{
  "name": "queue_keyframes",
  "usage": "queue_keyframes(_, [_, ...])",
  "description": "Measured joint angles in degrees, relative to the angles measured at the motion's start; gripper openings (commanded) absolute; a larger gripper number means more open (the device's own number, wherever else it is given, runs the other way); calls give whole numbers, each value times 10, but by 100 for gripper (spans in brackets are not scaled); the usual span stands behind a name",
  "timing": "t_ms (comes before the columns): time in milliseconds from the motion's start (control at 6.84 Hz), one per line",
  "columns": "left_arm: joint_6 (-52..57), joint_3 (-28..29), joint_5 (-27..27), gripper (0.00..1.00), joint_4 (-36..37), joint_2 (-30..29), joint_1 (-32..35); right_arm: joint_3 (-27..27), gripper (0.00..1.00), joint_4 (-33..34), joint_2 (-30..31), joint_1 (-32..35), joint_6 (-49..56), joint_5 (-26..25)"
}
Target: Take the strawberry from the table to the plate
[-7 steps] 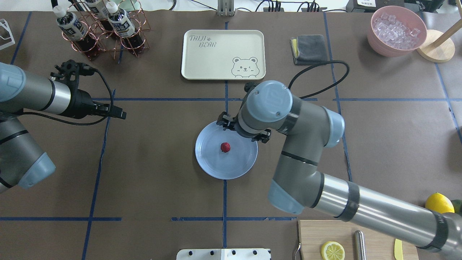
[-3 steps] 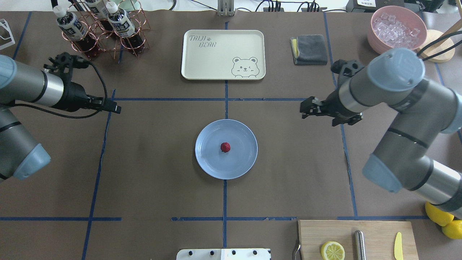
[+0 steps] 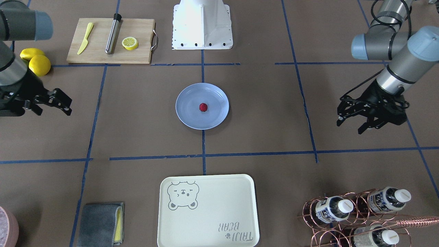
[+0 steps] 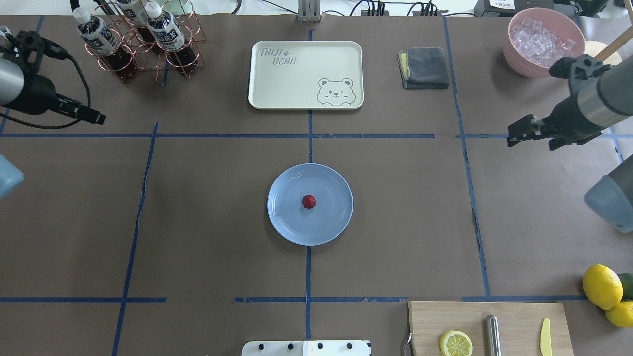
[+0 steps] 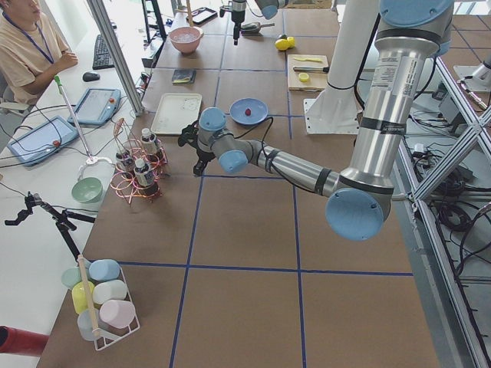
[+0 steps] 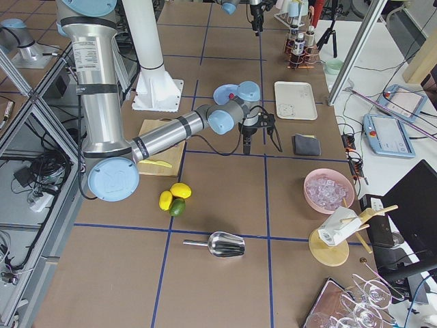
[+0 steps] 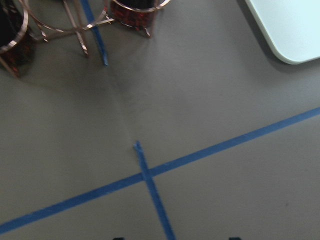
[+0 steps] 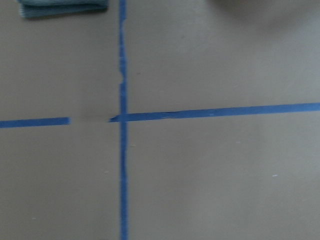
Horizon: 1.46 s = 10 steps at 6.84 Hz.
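The small dark-red strawberry (image 4: 308, 201) (image 3: 203, 107) lies in the middle of the light blue plate (image 4: 287, 225) (image 3: 185, 115), which rests at the centre of the brown table (image 4: 207, 207). My right gripper (image 4: 513, 138) (image 3: 69, 107) hovers far to the plate's right, open and empty. At the table's far left, near the bottle rack, my left gripper (image 4: 98, 118) (image 3: 349, 126) is also open and empty. Neither wrist view shows the plate or berry.
Behind the plate lies a cream bear tray (image 4: 306, 74). A copper bottle rack (image 4: 143, 44) stands back left, a grey cloth (image 4: 425, 66) and a pink bowl of ice (image 4: 544, 42) back right. The cutting board (image 4: 489, 326) and lemons (image 4: 601, 286) sit front right.
My right arm has swung away from over the plate to the far right. The left arm has drawn back to the far left. The strawberry has stayed on the plate.
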<state>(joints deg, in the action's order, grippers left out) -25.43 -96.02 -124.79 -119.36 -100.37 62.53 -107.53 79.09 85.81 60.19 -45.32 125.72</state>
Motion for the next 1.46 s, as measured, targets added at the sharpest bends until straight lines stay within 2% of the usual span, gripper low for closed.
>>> queue_keyframes(146, [80,1,-35,90,45,8,53,19,100,1,26,52,87,22])
queue_keyframes(292, [160,0,-76,100,94,23,110,44,100,2,47,106,170,43])
queue_keyframes(585, [279,-7,-116,100,206,42,194,105,100,3,61,200,300,86])
queue_keyframes(877, [325,-15,-121,100,283,46,223,145,100,1,57,240,356,96])
queue_keyframes(1169, [318,-4,-124,100,290,57,224,148,100,-1,54,247,363,95])
queue_keyframes(1462, [313,29,-124,100,251,71,221,147,100,-2,53,247,364,95])
